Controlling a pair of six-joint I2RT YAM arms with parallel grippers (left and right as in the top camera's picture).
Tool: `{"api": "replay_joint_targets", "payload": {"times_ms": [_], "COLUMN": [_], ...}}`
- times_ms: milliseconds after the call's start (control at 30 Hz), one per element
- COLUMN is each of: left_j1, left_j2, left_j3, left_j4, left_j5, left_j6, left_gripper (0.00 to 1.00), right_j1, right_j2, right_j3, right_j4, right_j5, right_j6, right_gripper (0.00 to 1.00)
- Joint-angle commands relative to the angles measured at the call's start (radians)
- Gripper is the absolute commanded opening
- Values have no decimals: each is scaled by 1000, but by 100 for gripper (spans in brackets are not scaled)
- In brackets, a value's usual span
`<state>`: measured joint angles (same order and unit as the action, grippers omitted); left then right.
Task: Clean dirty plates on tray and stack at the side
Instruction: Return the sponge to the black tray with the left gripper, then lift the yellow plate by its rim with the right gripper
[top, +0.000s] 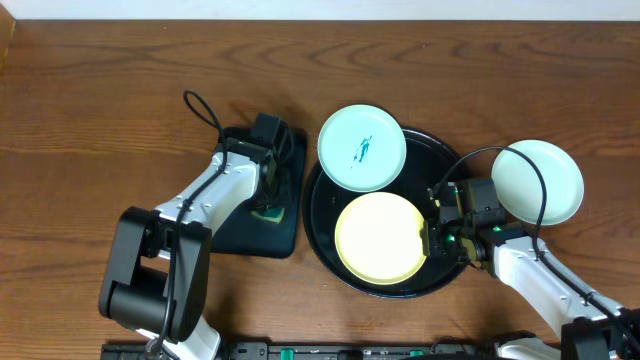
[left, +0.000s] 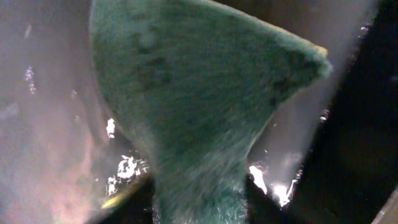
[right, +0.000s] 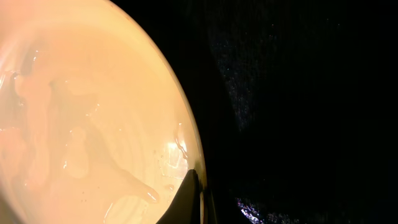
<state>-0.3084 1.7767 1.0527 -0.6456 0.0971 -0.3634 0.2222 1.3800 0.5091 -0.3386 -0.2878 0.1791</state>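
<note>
From above we see the round black tray (top: 425, 165) on the tabletop (top: 100, 80), the yellow plate (top: 380, 237) lying inside it. A smudged mint plate (top: 361, 148) overlaps the tray's far left rim, and a pale plate (top: 538, 182) sits on the wood to the right, clear of the tray. The right fingers (right: 189, 202) are closed at the yellow plate's right edge. Two dark tips show, but we cannot tell whether the rim is pinched. On the small black tray (top: 240, 235), a green sponge (left: 205, 93) fills the left wrist view, cut off at top and bottom. The left fingers (left: 43, 124) are dark blurs flanking it, and we cannot tell whether they grip it.
</note>
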Motion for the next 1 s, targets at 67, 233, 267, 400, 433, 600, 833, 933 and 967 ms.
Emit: {"api": "replay_joint_targets", "payload": {"times_ms": [67,233,267,400,433,600,833,933,967], "left_j1": [-2,-1,-1,-2,-2,-2,-2,-2,-2], "left_j2": [23,-11,-24,-98,-110,-114,-114,-114,-114], "left_j3": [-21,-17,-14,-8,-8,-8,-15,-18,-18], "left_j4": [-20,-39,-42,-54,-60,-92,-95,-98,-98], "left_j5": [15,15,15,15,16,16,16,16,16], "left_j6": [3,4,4,4,4,4,3,4,4], "left_gripper": [8,7,7,67,68,70,72,72,71], "right_j1": [6,6,6,6,6,6,6,6,6], "right_j2": [8,8,8,8,8,8,8,8,7], "right_j3": [-15,-15,-15,-15,-15,-15,-15,-15,-14], "right_j4": [-6,-6,-6,-6,-6,-6,-5,-5,-4], "right_j5": [21,21,21,22,21,21,21,-8,-50], "right_j6": [0,0,0,0,0,0,0,-8,-33], "right_gripper": [2,2,2,2,2,2,1,1,1]}}
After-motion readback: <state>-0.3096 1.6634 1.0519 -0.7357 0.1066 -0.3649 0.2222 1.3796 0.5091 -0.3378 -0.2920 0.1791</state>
